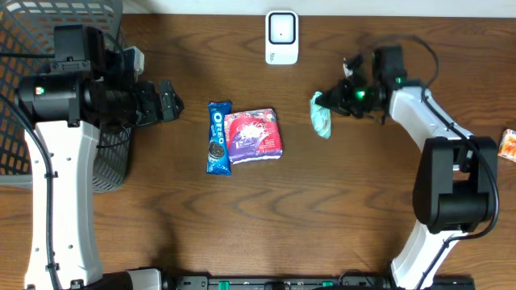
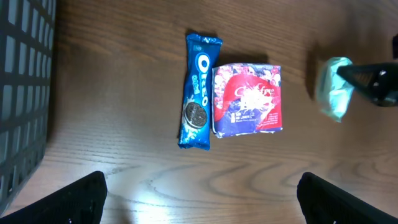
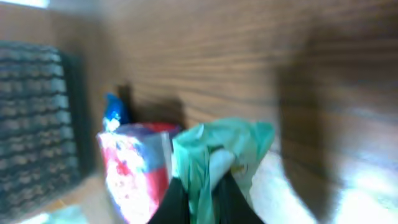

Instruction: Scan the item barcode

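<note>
My right gripper (image 1: 334, 98) is shut on a crumpled pale green packet (image 1: 321, 117), right of the table's centre. In the right wrist view the green packet (image 3: 217, 149) bunches between the two black fingers (image 3: 171, 202), and the picture is blurred. No barcode shows on it. The white scanner (image 1: 281, 36) stands at the back centre of the table. My left gripper (image 1: 169, 101) hangs open at the left, next to the basket, with nothing between its fingers (image 2: 81, 199). The left wrist view shows the green packet (image 2: 334, 87) at the far right.
A blue Oreo pack (image 1: 218, 137) and a red and purple packet (image 1: 254, 135) lie side by side in the middle. A dark mesh basket (image 1: 109, 161) stands at the far left. An orange packet (image 1: 508, 145) lies at the right edge.
</note>
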Robot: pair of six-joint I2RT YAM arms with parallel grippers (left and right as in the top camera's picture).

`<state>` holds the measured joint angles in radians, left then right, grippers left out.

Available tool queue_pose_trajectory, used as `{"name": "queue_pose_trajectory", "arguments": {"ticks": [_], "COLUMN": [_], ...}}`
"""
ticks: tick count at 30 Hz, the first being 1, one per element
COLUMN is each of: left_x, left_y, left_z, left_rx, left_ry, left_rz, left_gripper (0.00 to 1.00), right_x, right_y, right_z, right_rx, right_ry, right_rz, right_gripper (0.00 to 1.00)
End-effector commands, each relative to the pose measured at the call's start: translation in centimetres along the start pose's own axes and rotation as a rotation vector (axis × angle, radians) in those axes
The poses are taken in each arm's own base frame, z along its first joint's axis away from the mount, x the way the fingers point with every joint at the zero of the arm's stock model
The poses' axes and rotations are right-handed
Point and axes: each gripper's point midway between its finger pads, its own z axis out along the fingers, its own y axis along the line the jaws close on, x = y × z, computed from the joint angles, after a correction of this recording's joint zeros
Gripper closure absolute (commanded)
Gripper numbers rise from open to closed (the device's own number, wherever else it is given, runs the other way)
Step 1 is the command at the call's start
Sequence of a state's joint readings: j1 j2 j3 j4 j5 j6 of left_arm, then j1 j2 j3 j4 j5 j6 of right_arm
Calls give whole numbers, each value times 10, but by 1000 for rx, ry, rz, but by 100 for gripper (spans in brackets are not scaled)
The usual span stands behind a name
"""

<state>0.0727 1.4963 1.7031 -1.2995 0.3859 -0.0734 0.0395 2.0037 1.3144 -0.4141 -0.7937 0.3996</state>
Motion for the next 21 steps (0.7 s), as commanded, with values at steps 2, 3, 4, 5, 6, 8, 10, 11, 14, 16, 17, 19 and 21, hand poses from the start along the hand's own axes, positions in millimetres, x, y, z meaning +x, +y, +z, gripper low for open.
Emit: {"name": "queue_pose_trajectory", "arguments": {"ticks": [2, 3, 4, 5, 6, 8, 10, 11, 14, 16, 17, 19, 21], "left_x": [0, 0, 0, 0, 0, 0, 0, 0, 0, 0, 0, 0, 0], "left_y": [1, 1, 1, 1, 1, 0, 1, 1, 1, 1, 1, 1, 1], "left_z": [1, 1, 1, 1, 1, 1, 1, 1, 1, 1, 1, 1, 1], "left_rx": [-5, -5, -5, -5, -5, -5, -5, -5, -5, -5, -5, -5, -5], "left_ry": [2, 3, 2, 2, 3, 2, 3, 3, 3, 3, 3, 2, 3], "left_rz": [14, 14, 14, 14, 14, 14, 14, 14, 14, 14, 14, 14, 14], "left_gripper": [2, 2, 2, 2, 2, 2, 2, 2, 2, 2, 2, 2, 2], "right_x": [28, 28, 28, 27, 26, 20, 14, 12, 3, 1, 0, -1, -1], "right_y": [6, -3, -10, -19, -26, -40, -51, -56, -75, -83, -89, -99, -107], "right_z": [-4, -4, -5, -6, -9, -17, -27, -32, -51, -59, -64, -74, -85], "right_rx": [-198, -185, -170, -148, -130, -98, -88, -85, -73, -64, -53, -19, 28], "right_ry": [62, 46, 34, 20, 8, -20, -47, -60, -106, -122, -130, -143, -148], "right_rz": [147, 159, 167, 180, 189, 203, 220, 234, 247, 258, 267, 276, 283], "right_gripper": [99, 99, 99, 98, 97, 89, 83, 78, 72, 68, 66, 65, 66]}}
